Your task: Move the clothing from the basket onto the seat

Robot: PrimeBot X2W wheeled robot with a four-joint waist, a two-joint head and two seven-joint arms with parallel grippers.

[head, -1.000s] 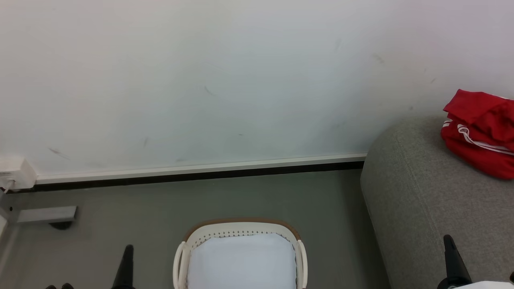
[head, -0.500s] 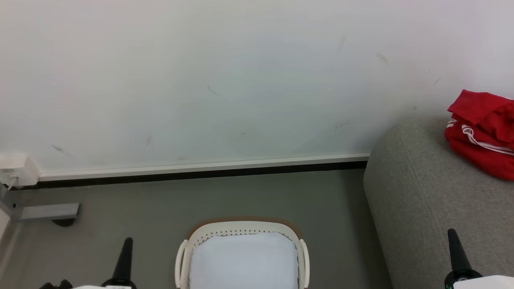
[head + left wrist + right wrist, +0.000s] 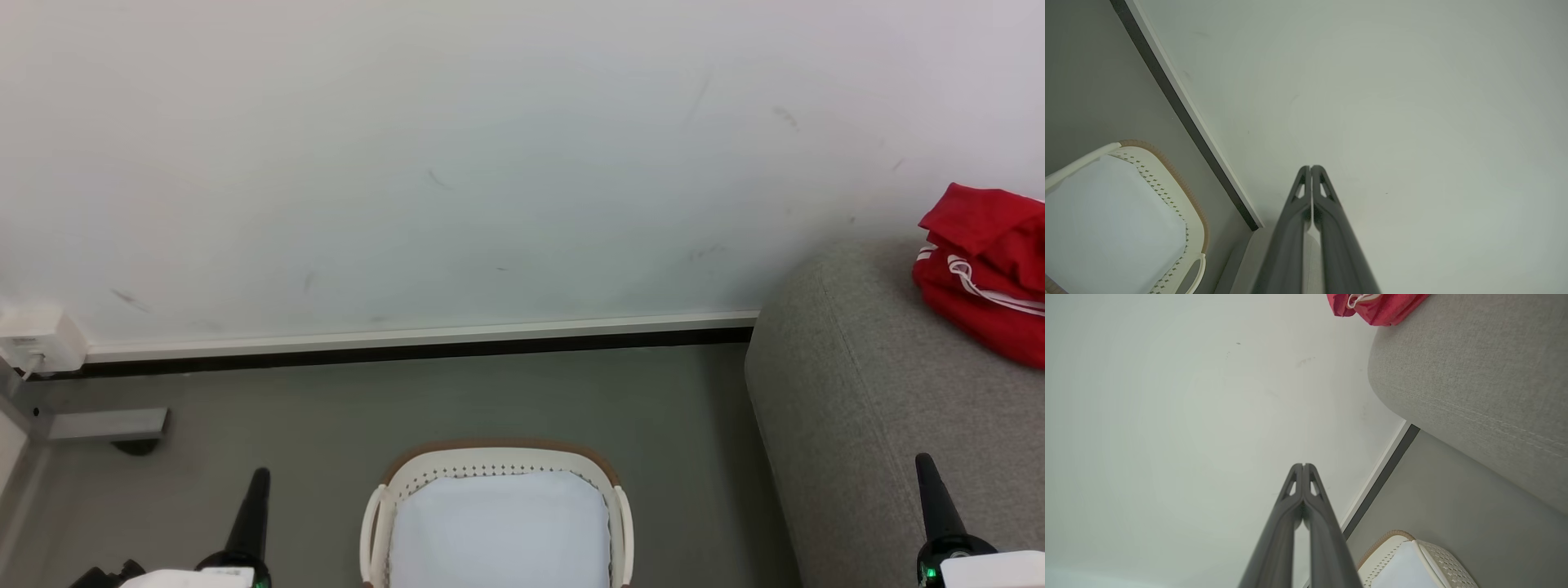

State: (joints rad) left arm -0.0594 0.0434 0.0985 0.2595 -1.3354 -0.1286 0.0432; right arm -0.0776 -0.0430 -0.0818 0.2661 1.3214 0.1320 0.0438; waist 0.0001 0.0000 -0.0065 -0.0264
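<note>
Red clothing [image 3: 988, 286] sits, apparently bunched, on the grey seat [image 3: 857, 408].

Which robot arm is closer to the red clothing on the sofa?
Right. The right gripper shows against the sofa, below the clothing in the head view; the left gripper is far across, beyond the basket.

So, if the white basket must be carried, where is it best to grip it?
Probably a side handle of the basket: a thin loop standing off the rim, with a gap that jaws could close through. Come from above on its outer side, since the basket stands upright.
</note>
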